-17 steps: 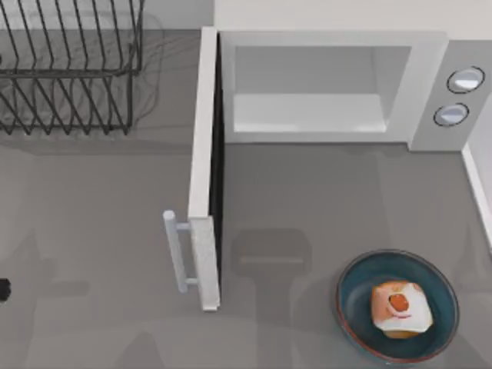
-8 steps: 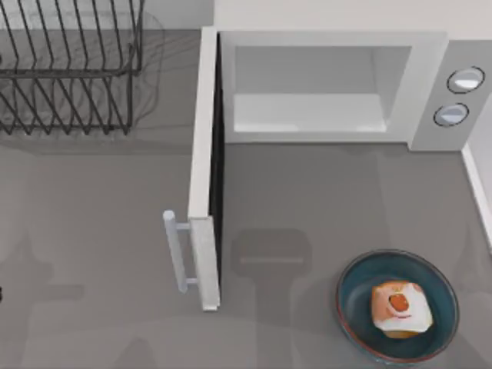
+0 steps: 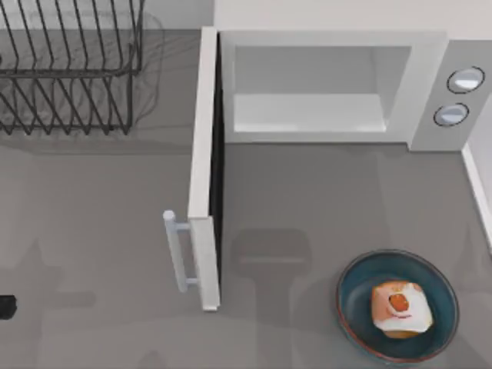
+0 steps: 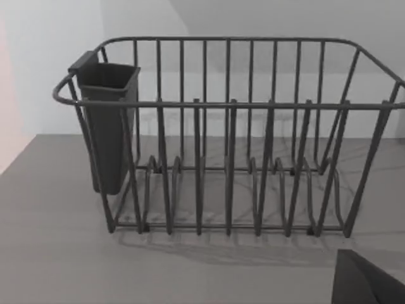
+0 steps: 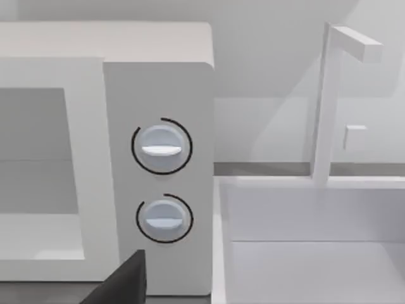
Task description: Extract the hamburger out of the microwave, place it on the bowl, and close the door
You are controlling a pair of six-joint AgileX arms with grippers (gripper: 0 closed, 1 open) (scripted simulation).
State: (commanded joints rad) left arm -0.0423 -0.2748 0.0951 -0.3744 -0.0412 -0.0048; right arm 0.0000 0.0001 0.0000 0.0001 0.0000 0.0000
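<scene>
Whether our jaws are open or closed we cannot tell on either side: our left gripper (image 3: 4, 306) is just a dark tip at the far left edge of the table (image 3: 92, 231), and our right gripper (image 5: 120, 285) is a dark wedge low in the right wrist view, in front of the microwave's knobs (image 5: 161, 147). Going from left to right in the top view, we see the black wire dish rack (image 3: 69, 69) at the back left, with a dark cutlery cup (image 4: 109, 126) hung on one end. Next comes the door (image 3: 204, 169), swung wide open with its pale bar handle (image 3: 175, 250) facing left. Behind it sits the microwave (image 3: 330, 84), its pale cavity exposed. At the front right, the hamburger (image 3: 398, 307) rests inside the bowl (image 3: 354, 292), well apart from the door.
</scene>
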